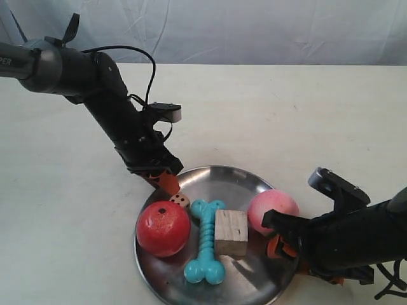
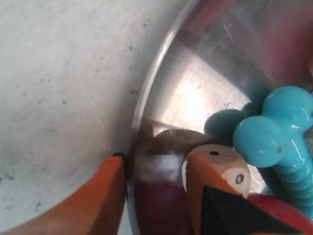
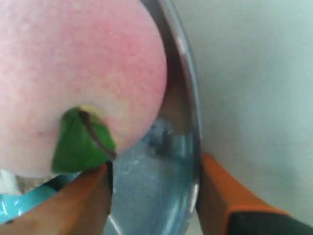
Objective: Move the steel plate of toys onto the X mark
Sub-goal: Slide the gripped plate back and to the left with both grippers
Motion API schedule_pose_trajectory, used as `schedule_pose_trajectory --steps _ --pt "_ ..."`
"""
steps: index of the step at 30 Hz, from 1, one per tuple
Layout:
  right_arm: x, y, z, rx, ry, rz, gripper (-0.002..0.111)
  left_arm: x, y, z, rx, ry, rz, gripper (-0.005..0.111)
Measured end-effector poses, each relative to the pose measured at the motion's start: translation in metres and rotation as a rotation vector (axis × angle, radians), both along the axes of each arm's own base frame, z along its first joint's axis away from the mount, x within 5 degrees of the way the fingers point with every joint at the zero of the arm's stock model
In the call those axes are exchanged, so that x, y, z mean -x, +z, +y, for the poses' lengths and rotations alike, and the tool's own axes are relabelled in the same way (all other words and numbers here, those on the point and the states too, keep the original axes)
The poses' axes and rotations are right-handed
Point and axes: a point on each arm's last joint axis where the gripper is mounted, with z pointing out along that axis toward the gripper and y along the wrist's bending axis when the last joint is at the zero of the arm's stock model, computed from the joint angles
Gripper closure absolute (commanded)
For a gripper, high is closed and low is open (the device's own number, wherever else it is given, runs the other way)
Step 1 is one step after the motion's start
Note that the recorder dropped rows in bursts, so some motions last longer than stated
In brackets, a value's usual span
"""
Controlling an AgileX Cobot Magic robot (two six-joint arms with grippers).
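The steel plate (image 1: 236, 184) lies near the table's front edge. It holds a red apple (image 1: 163, 229), a turquoise bone (image 1: 205, 241), a wooden cube (image 1: 230, 232), a pink peach (image 1: 272, 211) and a spotted die (image 1: 180, 200). My left gripper (image 1: 166, 183) (image 2: 156, 162) is open astride the plate's rim (image 2: 139, 112) beside the die (image 2: 225, 164): one finger touches the rim from outside, the other stands inside. My right gripper (image 3: 154, 169) (image 1: 280, 244) is open astride the opposite rim (image 3: 190, 112), its inner finger beside the peach (image 3: 88, 73). No X mark shows in any view.
Cream tabletop (image 1: 286, 114) stretches behind and to both sides of the plate. A pale cloth backdrop (image 1: 254, 32) closes the far edge. The left arm carries a looping black cable (image 1: 149, 70). The plate's front rim runs out of the exterior view's bottom.
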Motion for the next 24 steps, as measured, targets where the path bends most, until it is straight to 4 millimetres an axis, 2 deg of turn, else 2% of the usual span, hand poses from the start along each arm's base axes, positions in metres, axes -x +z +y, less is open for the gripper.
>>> schedule_pose_trajectory --steps 3,7,10,17,24 --pt "0.001 -0.001 0.002 0.012 0.001 -0.009 0.074 0.000 0.000 0.000 -0.005 -0.004 -0.002 0.070" --pt "0.000 -0.002 0.002 0.027 -0.014 -0.010 0.109 -0.001 -0.001 0.002 -0.020 -0.016 -0.016 0.089" --pt "0.001 -0.004 0.000 0.027 -0.050 -0.002 0.108 -0.002 -0.002 0.003 -0.036 -0.026 -0.035 0.107" --pt "0.001 -0.003 0.001 0.011 -0.082 0.009 0.108 -0.002 -0.002 0.003 -0.061 -0.017 -0.040 0.107" --pt "-0.003 0.000 0.010 -0.063 -0.063 0.034 0.109 0.002 -0.001 0.011 -0.183 -0.020 0.007 0.107"
